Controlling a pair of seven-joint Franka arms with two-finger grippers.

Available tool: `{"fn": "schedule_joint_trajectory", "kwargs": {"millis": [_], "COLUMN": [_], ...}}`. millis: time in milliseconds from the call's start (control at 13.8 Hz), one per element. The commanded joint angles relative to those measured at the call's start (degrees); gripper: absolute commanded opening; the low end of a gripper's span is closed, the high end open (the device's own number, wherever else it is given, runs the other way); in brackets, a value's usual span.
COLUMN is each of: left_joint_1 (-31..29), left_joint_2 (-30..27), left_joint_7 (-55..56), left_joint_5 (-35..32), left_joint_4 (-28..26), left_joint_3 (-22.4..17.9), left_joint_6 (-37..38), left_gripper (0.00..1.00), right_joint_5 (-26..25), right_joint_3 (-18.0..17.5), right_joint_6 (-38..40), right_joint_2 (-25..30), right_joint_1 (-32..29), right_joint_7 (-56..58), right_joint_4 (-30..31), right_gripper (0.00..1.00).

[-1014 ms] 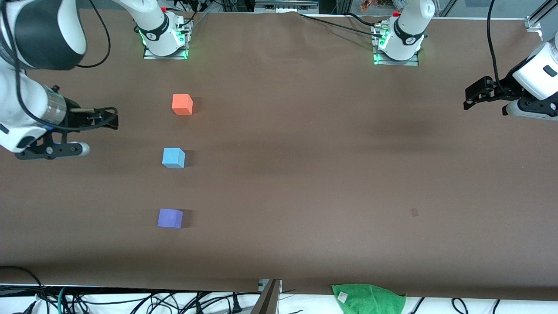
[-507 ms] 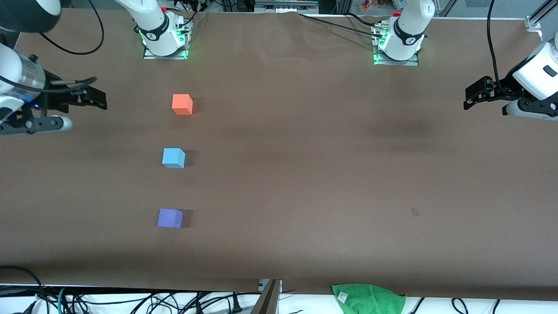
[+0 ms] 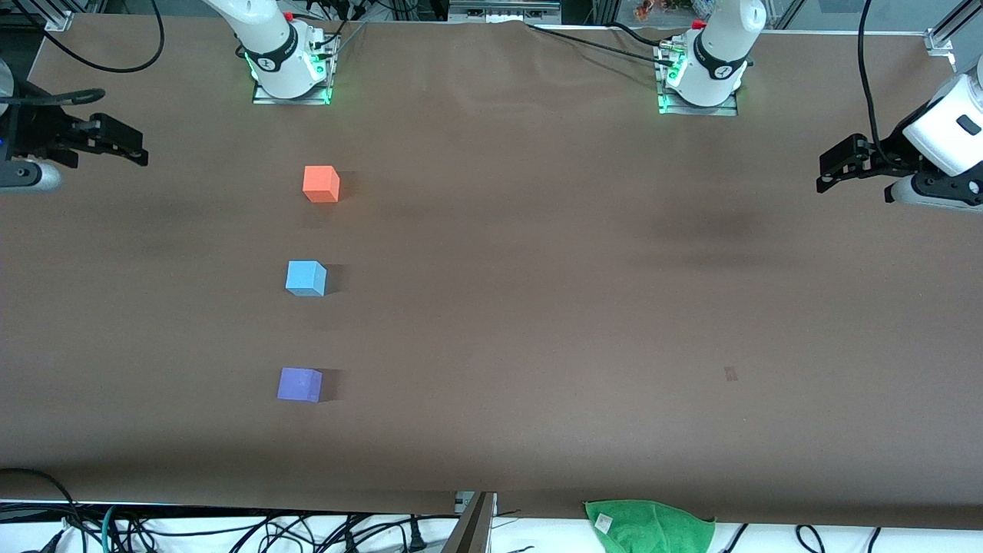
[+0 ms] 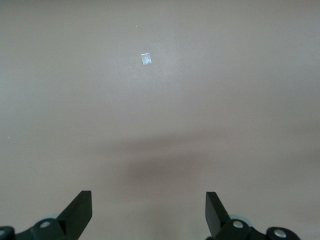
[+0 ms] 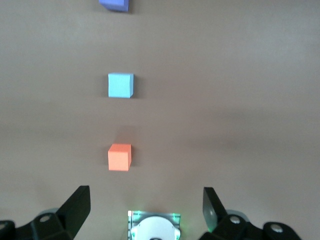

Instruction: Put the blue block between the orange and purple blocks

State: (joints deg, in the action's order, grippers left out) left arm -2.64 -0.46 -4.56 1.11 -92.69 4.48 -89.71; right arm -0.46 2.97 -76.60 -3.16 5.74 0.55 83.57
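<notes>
The orange block (image 3: 321,184), the blue block (image 3: 306,278) and the purple block (image 3: 299,385) stand in one line on the brown table, toward the right arm's end. The blue block is between the other two, orange farthest from the front camera and purple nearest. The right wrist view shows orange (image 5: 119,157), blue (image 5: 120,85) and part of purple (image 5: 114,4). My right gripper (image 3: 127,146) is open and empty at the table's edge, well apart from the blocks; its wrist view (image 5: 145,200) shows the jaws wide. My left gripper (image 3: 833,167) waits open and empty at the left arm's end (image 4: 147,205).
The right arm's base (image 3: 288,69) and the left arm's base (image 3: 703,77) stand at the table's edge farthest from the front camera. A green cloth (image 3: 649,526) lies over the nearest edge. A small pale mark (image 3: 730,374) is on the table, also in the left wrist view (image 4: 146,59).
My right gripper has drawn away from the blocks toward the right arm's end of the table and toward the bases. The blocks and the left arm have not moved.
</notes>
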Motion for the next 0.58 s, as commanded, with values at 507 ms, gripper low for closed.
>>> {"fn": "schedule_joint_trajectory", "kwargs": {"millis": [507], "left_joint_1": [0.01], "left_joint_2": [0.29], "left_joint_7": [-0.27], "left_joint_5": [-0.76], "left_joint_4": [1.37], "left_joint_3": [0.17], "left_joint_6": [1.38], "left_gripper": [1.0], "right_joint_5": [-0.06], "right_joint_3": [-2.45], "right_joint_6": [-0.31], "right_joint_2": [0.52], "right_joint_1": [-1.87], "right_joint_7": [0.95], "right_joint_4": [1.94], "right_gripper": [0.99]}}
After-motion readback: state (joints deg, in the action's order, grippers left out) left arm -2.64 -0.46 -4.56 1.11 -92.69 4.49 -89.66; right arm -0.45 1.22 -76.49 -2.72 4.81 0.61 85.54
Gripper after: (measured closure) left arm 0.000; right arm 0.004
